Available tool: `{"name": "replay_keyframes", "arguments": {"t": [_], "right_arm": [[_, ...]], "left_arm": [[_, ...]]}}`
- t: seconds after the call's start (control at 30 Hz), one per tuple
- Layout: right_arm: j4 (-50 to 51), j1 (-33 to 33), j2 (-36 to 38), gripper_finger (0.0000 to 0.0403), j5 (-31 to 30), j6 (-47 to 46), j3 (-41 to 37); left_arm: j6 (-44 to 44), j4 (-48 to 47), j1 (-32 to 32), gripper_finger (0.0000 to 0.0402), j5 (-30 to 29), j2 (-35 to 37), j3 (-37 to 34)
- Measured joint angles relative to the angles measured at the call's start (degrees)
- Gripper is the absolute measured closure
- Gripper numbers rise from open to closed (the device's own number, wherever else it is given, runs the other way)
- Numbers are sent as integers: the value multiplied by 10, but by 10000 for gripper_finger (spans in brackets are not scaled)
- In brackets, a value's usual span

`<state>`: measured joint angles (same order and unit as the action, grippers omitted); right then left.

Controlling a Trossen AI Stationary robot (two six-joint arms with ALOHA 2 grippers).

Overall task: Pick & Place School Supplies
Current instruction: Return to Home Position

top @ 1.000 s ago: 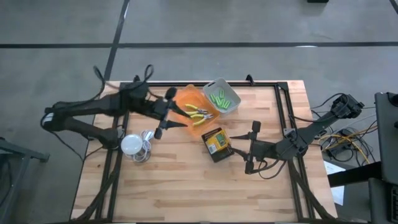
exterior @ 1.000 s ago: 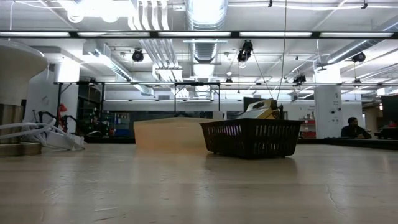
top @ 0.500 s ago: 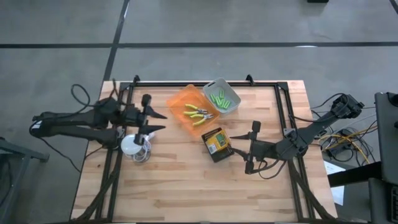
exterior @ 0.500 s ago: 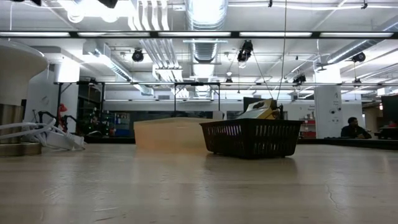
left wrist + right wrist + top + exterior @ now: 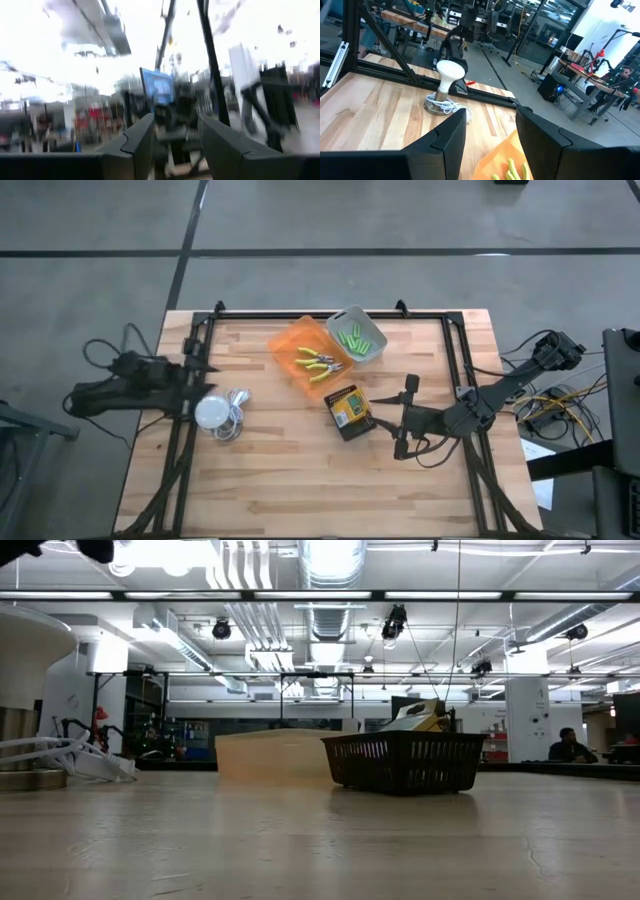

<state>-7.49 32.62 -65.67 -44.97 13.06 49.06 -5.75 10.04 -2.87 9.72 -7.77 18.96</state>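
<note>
left gripper [image 5: 200,370] pulled back off orange bin [image 5: 285,342] to mid-left frame edge, jaws apart, empty | right gripper [image 5: 404,416] parked right of centre, jaws apart | crayon box [image 5: 347,408] in black bin [image 5: 359,431], centre; pliers [image 5: 318,362] in orange bin; markers [image 5: 353,338] in grey bin [image 5: 345,313] | sorting looks done, left arm homing

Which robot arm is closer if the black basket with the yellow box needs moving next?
Probably the right. The right tool sits open just beside the black basket, while the left tool is far off at the table's left edge, near the white round thing.
</note>
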Motion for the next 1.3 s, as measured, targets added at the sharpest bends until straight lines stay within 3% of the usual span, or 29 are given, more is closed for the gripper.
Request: {"name": "replay_keyframes", "arguments": {"t": [0.13, 0.67, 1.3], "right_arm": [[0, 0, 0, 234, 0, 0, 0], [0, 0, 0, 234, 0, 0, 0], [0, 0, 0, 234, 0, 0, 0]], "left_arm": [[17, -10, 0, 243, 0, 77, -41], [50, -128, 0, 243, -45, 73, -83], [122, -117, 0, 243, -47, 73, -146]]}}
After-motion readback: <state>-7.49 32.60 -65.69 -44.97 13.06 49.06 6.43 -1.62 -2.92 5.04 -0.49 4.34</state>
